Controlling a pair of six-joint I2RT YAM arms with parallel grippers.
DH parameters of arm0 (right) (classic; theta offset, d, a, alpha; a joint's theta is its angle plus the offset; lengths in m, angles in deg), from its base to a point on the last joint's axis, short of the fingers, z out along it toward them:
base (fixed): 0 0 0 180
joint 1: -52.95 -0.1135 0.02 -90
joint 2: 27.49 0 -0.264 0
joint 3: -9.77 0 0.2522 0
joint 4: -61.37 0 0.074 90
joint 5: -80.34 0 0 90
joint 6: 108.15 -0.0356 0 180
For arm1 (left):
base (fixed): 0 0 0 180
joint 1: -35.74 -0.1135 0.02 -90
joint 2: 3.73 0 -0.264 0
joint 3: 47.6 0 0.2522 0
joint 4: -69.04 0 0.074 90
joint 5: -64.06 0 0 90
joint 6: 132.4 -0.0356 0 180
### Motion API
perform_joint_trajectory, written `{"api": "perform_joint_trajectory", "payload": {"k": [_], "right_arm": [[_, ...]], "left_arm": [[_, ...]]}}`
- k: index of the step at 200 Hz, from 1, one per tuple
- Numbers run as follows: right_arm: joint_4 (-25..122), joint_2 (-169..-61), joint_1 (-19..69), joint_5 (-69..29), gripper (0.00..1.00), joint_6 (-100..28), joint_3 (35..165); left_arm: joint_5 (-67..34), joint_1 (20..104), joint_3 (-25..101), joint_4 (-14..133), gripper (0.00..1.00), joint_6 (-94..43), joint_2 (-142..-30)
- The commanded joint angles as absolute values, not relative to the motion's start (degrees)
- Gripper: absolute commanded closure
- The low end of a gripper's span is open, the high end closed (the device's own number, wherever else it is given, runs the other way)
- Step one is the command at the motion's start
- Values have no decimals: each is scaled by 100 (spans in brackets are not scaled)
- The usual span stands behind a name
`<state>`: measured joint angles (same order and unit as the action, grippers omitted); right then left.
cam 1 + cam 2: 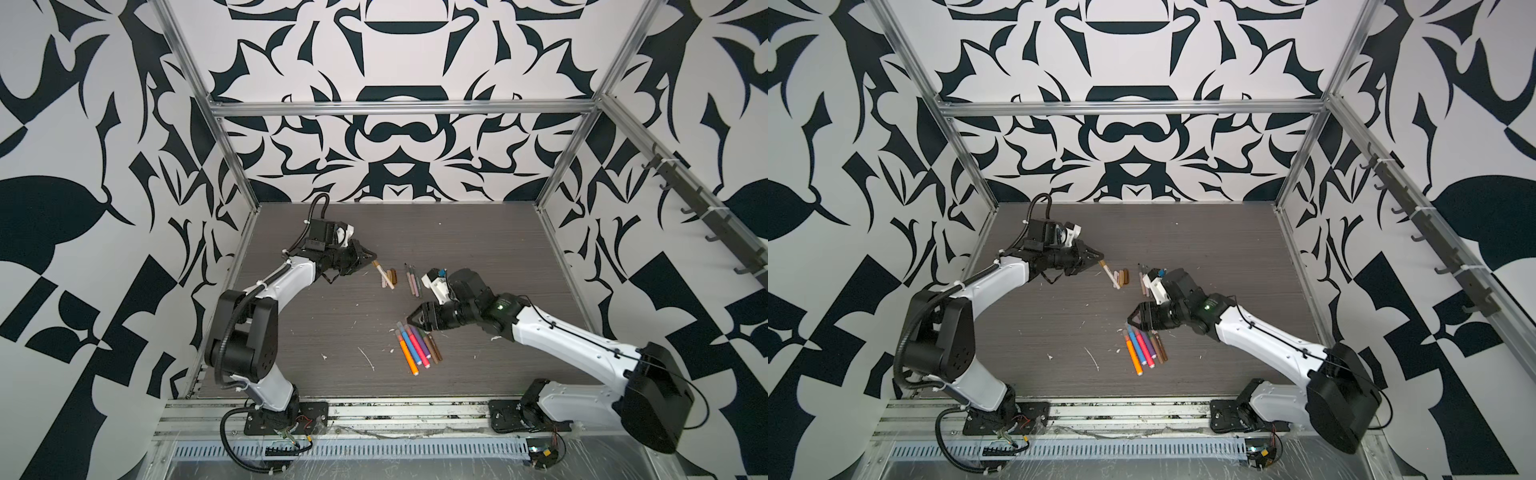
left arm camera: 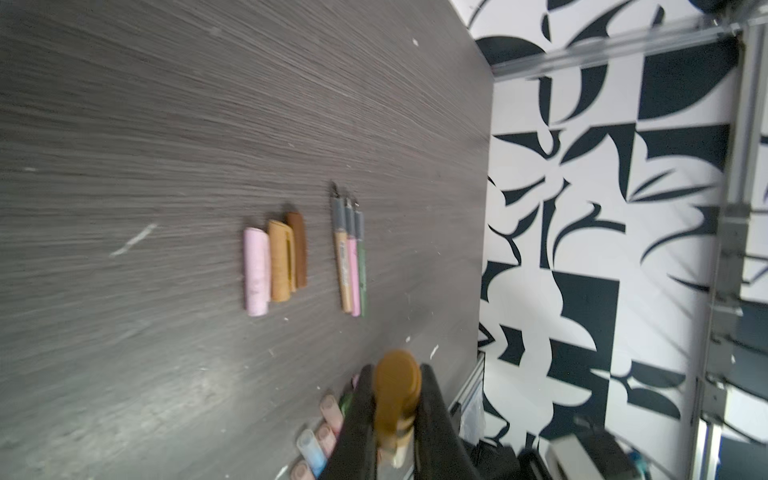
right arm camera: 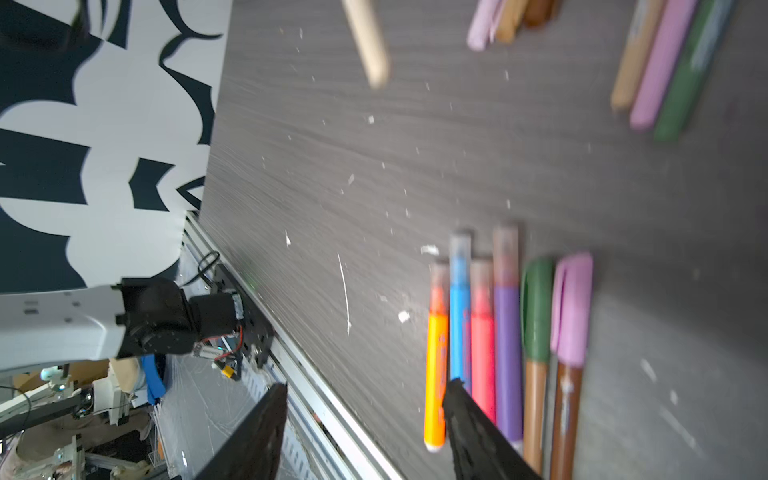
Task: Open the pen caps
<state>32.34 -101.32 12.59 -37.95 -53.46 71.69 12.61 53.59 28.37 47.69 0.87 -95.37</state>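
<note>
My left gripper (image 1: 371, 258) (image 2: 397, 370) is shut on a tan pen (image 1: 380, 270) by its ochre cap (image 2: 395, 395), and the pale body slants down toward the table. Beside its end, three loose pen caps lie together: pink (image 2: 256, 272), ochre (image 2: 280, 259) and brown (image 2: 298, 249). Three uncapped pens (image 2: 352, 257) (image 1: 411, 278) lie just to their right. My right gripper (image 1: 411, 316) (image 3: 365, 388) is open and empty, hovering over the far ends of a row of capped pens (image 1: 417, 345): orange (image 3: 435, 365), blue, red, purple, and two brown ones with a green cap (image 3: 537, 307) and a lilac cap (image 3: 572, 303).
The dark wood-grain table (image 1: 332, 324) is strewn with small white flecks (image 1: 365, 355). Aluminium frame rails (image 1: 374, 409) border the front and sides. Patterned black-and-white walls close in the cell. The right arm's wrist partly covers the uncapped pens in the top right view.
</note>
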Motion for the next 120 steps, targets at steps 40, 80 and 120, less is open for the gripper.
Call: {"api": "perform_joint_trajectory", "payload": {"k": [40, 80, 120], "right_arm": [[3121, -11294, 1434, -4852, 44, -4498, 8545], [3138, -11468, 1436, -4829, 65, -4578, 8684], [3246, -11294, 1428, -4566, 100, -4780, 8305]], "left_arm": [[1539, 6055, 2495, 4047, 100, -328, -8590], [1499, 6161, 2410, 4052, 100, -294, -8527], [1309, 6192, 2563, 4048, 100, -289, -8697]]}}
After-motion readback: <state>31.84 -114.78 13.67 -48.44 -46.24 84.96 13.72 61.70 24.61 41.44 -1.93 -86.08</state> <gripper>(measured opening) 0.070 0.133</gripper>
